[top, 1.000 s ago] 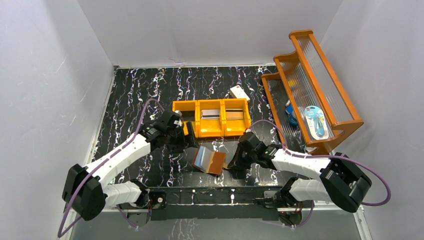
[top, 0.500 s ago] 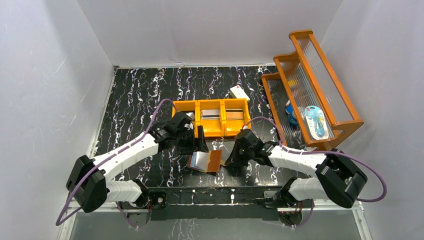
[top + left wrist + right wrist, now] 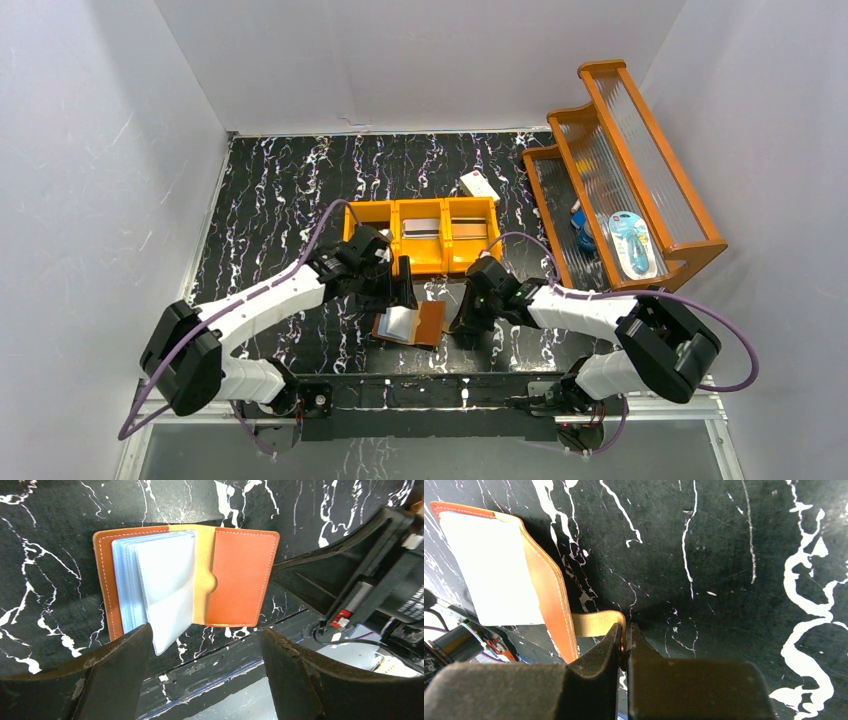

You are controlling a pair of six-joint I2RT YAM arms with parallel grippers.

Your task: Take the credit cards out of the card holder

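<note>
Near the front of the table (image 3: 270, 200): card holder (image 3: 412, 322), lying open, between left gripper (image 3: 400, 292) and right gripper (image 3: 461, 322). Just behind: tray (image 3: 470, 262). Further back: small box (image 3: 479, 185). Far right: rack (image 3: 640, 150).

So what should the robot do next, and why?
Probably lower the open left gripper onto the pale sleeves of the card holder to pinch one. It lies open under that gripper, and the right gripper is shut on its snap tab.
</note>
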